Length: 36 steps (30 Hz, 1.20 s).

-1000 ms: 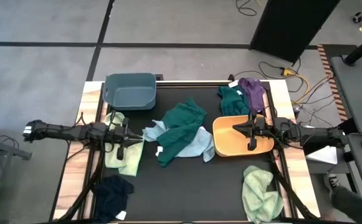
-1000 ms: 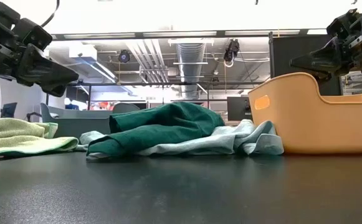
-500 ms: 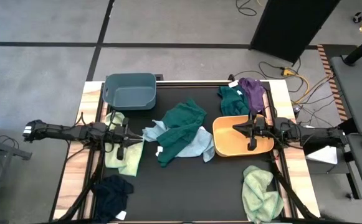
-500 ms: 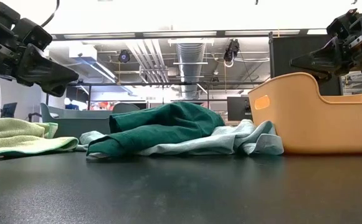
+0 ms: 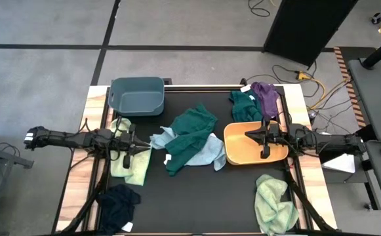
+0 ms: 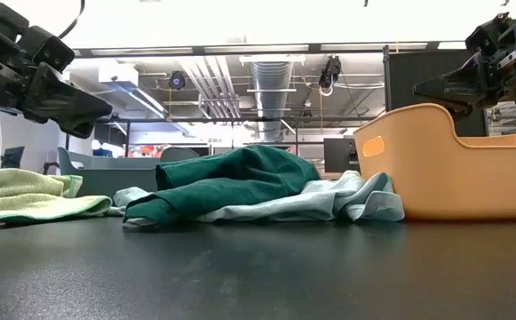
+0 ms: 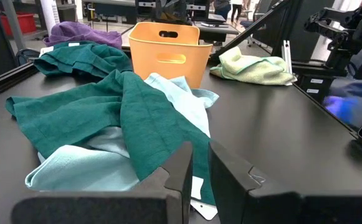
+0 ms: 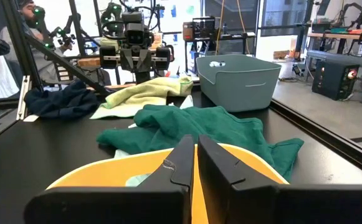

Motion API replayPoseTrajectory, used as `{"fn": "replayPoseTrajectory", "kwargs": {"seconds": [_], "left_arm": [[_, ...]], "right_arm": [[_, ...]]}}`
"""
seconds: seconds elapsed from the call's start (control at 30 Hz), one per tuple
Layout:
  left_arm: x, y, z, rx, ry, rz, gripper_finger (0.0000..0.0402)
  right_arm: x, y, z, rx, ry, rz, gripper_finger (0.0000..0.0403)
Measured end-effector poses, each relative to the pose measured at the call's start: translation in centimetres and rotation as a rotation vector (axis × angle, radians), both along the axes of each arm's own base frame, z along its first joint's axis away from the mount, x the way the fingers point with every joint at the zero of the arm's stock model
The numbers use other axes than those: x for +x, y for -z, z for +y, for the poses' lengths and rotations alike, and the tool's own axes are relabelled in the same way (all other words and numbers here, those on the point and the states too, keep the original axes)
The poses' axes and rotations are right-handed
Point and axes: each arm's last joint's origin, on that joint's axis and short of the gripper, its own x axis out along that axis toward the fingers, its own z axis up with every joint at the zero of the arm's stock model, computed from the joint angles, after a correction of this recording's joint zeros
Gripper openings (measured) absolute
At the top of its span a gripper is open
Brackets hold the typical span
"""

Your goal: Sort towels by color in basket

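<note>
While the black table top (image 5: 197,203) runs out to pale wooden side edges, its front middle lies bare, between the navy towel (image 5: 119,202) at the front-left corner and a pale green towel (image 5: 273,202) at the front right. The grey-blue basket (image 5: 137,96) sits at the back left, the orange basket (image 5: 254,144) right of centre. A dark teal-green towel (image 5: 191,134) sprawls mid-table over a light blue towel (image 5: 208,152), just beside the orange basket. Another pale green towel (image 5: 130,161) lies left; a second teal towel (image 5: 244,104) and the purple towel (image 5: 265,95) crowd the back-right edge. The left gripper (image 5: 127,155) hovers over the left green towel, fingers nearly together, holding nothing. The right gripper (image 5: 265,139) hangs over the orange basket, fingers likewise pressed close and empty.
</note>
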Motion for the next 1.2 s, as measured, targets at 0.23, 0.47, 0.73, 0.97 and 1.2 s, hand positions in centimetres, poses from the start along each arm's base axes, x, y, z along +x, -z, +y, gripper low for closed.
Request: {"fn": "replayPoseTrajectory", "kwargs": {"seconds": [0.23, 0.47, 0.73, 0.97, 1.2], "left_arm": [[0.0, 0.0, 0.0, 0.0, 0.0, 0.0, 0.0036], [0.0, 0.0, 0.0, 0.0, 0.0, 0.0, 0.0036], [0.0, 0.0, 0.0, 0.0, 0.0, 0.0, 0.0036], [0.0, -0.2, 0.1, 0.059, -0.011, -0.024, 0.0036], [0.1, -1.9, 0.0, -0.105, -0.027, -0.192, 0.0036]], "right_arm": [[0.0, 0.0, 0.0, 0.0, 0.0, 0.0, 0.0013], [0.0, 0.0, 0.0, 0.0, 0.0, 0.0, 0.0013], [0.0, 0.0, 0.0, 0.0, 0.0, 0.0, 0.0013], [0.0, 0.0, 0.0, 0.0, 0.0, 0.0, 0.0013], [0.0, 0.0, 0.0, 0.0, 0.0, 0.0, 0.0013]]}}
